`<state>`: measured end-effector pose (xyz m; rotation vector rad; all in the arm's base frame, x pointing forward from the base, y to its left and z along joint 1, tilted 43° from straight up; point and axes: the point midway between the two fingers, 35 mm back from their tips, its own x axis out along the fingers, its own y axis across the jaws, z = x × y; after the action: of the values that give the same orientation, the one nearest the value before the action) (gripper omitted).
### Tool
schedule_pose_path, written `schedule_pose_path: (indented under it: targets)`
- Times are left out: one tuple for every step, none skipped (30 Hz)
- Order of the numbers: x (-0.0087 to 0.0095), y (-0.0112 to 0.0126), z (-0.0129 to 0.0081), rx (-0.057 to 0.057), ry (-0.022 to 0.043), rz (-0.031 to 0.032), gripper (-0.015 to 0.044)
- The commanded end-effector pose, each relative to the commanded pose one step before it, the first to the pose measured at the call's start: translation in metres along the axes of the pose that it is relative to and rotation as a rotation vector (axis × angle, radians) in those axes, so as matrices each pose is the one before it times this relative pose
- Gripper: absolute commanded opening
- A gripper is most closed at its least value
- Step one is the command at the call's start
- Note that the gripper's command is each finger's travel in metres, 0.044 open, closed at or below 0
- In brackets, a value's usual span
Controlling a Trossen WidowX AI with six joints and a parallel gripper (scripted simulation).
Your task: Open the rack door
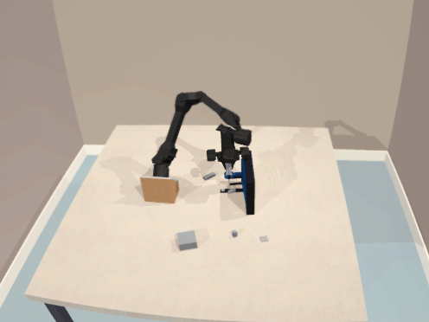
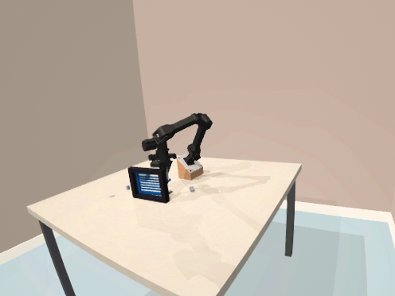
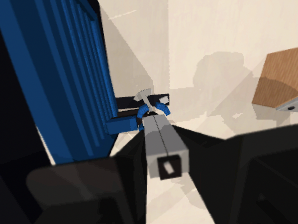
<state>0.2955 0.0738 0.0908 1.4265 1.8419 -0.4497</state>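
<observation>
Between your gripper's fingers (image 1: 228,170) (image 2: 167,170), the rack door's upright grey handle (image 1: 228,168) (image 3: 162,136) is clamped. The pale tabletop (image 1: 143,255) (image 2: 191,235) lies beneath the handle, beige walls (image 1: 233,61) (image 2: 271,72) beyond.

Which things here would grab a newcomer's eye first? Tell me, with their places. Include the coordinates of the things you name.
First, the jointed black arm (image 1: 173,125) (image 2: 202,127), arching up from its wood-sided block (image 1: 159,190) (image 2: 185,170). Then the black-framed panel with blue slats (image 1: 250,190) (image 2: 166,195) (image 3: 75,75), upright beside the black gripper (image 3: 160,127), which is shut on the grey upright handle (image 3: 169,140).
</observation>
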Motion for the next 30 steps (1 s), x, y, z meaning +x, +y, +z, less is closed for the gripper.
schedule_pose_path:
  targets:
    - [-0.00020, -0.00457, 0.00275, -0.0817, -0.00608, -0.00032, 0.0023]
    - [0.00000, -0.00127, 0.00042, -0.0175, -0.00003, -0.00006, 0.0023]
    - [0.00000, -0.00128, 0.00040, -0.0175, -0.00002, -0.00006, 0.0023]
    - [0.00000, -0.00140, 0.00045, -0.0168, -0.00004, -0.00007, 0.0023]
    - [0.00000, -0.00141, 0.00042, -0.0169, -0.00003, -0.00007, 0.0023]
    - [0.00001, -0.00142, 0.00039, -0.0169, -0.00002, -0.00007, 0.0023]
    - [0.00000, -0.00158, 0.00047, -0.0166, -0.00005, -0.00008, 0.0023]
    - [0.00000, -0.00159, 0.00043, -0.0167, -0.00003, -0.00008, 0.0023]
    - [0.00001, -0.00160, 0.00040, -0.0167, -0.00002, -0.00008, 0.0023]
    - [0.00000, -0.00173, 0.00046, -0.0164, -0.00005, -0.00009, 0.0023]
    - [0.00001, -0.00175, 0.00042, -0.0164, -0.00003, -0.00009, 0.0023]
    - [0.00001, -0.00175, 0.00037, -0.0164, -0.00002, -0.00009, 0.0023]
    - [0.00000, -0.00190, 0.00045, -0.0163, -0.00005, -0.00010, 0.0023]
    - [0.00001, -0.00191, 0.00040, -0.0163, -0.00003, -0.00010, 0.0023]
    - [0.00002, -0.00192, 0.00035, -0.0163, -0.00001, -0.00009, 0.0023]
    - [0.00001, -0.00190, 0.00041, -0.0149, -0.00005, -0.00011, 0.0023]
    - [0.00001, -0.00191, 0.00036, -0.0150, -0.00003, -0.00010, 0.0023]
    - [0.00002, -0.00191, 0.00032, -0.0150, -0.00001, -0.00009, 0.0023]
    - [0.00000, -0.00208, 0.00043, -0.0152, -0.00007, -0.00012, 0.0023]
    - [0.00001, -0.00209, 0.00038, -0.0153, -0.00004, -0.00011, 0.0023]
    - [0.00002, -0.00210, 0.00033, -0.0153, -0.00002, -0.00010, 0.0023]
    - [0.00000, -0.00206, 0.00040, -0.0143, -0.00006, -0.00012, 0.0023]
    - [0.00001, -0.00206, 0.00035, -0.0143, -0.00004, -0.00011, 0.0023]
    - [0.00002, -0.00206, 0.00030, -0.0143, -0.00001, -0.00010, 0.0023]
    - [0.00001, -0.00203, 0.00037, -0.0135, -0.00006, -0.00012, 0.0023]
    - [0.00001, -0.00204, 0.00033, -0.0136, -0.00003, -0.00011, 0.0023]
    - [0.00002, -0.00204, 0.00028, -0.0136, -0.00001, -0.00009, 0.0023]
    - [0.00001, -0.00222, 0.00041, -0.0144, -0.00006, -0.00013, 0.0023]
    - [0.00001, -0.00224, 0.00035, -0.0145, -0.00003, -0.00012, 0.0023]
    - [0.00002, -0.00224, 0.00030, -0.0145, 0.00000, -0.00010, 0.0023]
